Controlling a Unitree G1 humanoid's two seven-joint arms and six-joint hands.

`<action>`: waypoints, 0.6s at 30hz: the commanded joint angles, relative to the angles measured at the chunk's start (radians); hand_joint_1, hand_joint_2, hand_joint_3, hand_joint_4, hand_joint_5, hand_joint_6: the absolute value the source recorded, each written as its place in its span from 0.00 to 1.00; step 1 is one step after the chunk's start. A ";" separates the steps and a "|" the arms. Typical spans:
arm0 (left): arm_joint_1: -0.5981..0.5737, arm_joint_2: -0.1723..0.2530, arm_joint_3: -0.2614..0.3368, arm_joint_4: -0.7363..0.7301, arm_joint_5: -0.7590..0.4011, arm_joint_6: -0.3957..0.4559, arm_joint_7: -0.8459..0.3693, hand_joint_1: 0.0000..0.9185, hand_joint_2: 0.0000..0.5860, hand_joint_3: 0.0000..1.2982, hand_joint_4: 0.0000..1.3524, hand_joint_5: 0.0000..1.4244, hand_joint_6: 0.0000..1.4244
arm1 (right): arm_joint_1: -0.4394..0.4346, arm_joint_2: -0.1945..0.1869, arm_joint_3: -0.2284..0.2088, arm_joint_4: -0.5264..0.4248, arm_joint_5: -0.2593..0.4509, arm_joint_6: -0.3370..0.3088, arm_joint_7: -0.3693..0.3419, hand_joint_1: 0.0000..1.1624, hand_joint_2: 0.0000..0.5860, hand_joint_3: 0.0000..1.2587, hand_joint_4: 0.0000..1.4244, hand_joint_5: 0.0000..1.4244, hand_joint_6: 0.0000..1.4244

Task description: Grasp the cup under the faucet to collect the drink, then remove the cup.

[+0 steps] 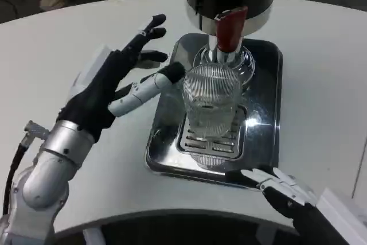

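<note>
Beside the left hand [123, 78] stands the cup [211, 100].

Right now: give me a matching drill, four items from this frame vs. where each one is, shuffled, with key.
Column 1:
1. glass cup
2. red tap lever
3. left hand
4. right hand

Column 2:
A. at the tray's near right corner
B. on the drip grate, under the faucet
C. open, beside the cup, fingertip close to its rim
D. on the dispenser, above the cup

Pairs: 1-B, 2-D, 3-C, 4-A
</note>
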State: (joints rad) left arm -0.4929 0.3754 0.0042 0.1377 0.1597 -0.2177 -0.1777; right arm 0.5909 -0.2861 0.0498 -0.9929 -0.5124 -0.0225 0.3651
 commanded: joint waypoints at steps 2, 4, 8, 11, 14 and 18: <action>0.044 0.021 0.047 -0.139 -0.077 0.062 -0.055 0.07 0.00 0.12 0.14 0.20 0.20 | 0.011 0.000 -0.003 0.000 0.007 -0.016 -0.012 0.54 0.87 0.15 0.08 0.03 0.00; 0.048 0.029 0.068 -0.190 -0.126 0.090 -0.088 0.05 0.00 0.14 0.16 0.20 0.20 | 0.011 0.000 -0.003 0.001 0.007 -0.017 -0.013 0.54 0.87 0.15 0.08 0.03 0.00; 0.031 0.058 0.112 -0.238 -0.264 0.160 -0.187 0.01 0.00 0.16 0.16 0.19 0.15 | 0.015 0.000 -0.001 0.003 0.008 -0.019 -0.016 0.54 0.87 0.15 0.08 0.03 0.00; 0.012 0.063 0.136 -0.215 -0.342 0.183 -0.237 0.00 0.00 0.17 0.16 0.20 0.15 | 0.019 0.000 0.002 0.003 0.006 -0.021 -0.018 0.54 0.87 0.15 0.08 0.03 0.00; -0.016 0.064 0.157 -0.157 -0.409 0.184 -0.287 0.00 0.00 0.17 0.16 0.21 0.15 | 0.023 0.000 0.004 0.002 0.006 -0.024 -0.020 0.54 0.87 0.15 0.08 0.03 0.00; -0.057 0.068 0.168 -0.102 -0.477 0.187 -0.359 0.00 0.00 0.16 0.13 0.21 0.13 | 0.031 0.001 0.002 -0.001 0.006 -0.028 -0.023 0.54 0.87 0.15 0.08 0.03 0.00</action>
State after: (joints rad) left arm -0.5252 0.4321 0.1586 0.0105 -0.2742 -0.0422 -0.4932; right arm 0.5996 -0.2860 0.0508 -0.9907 -0.5119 -0.0320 0.3530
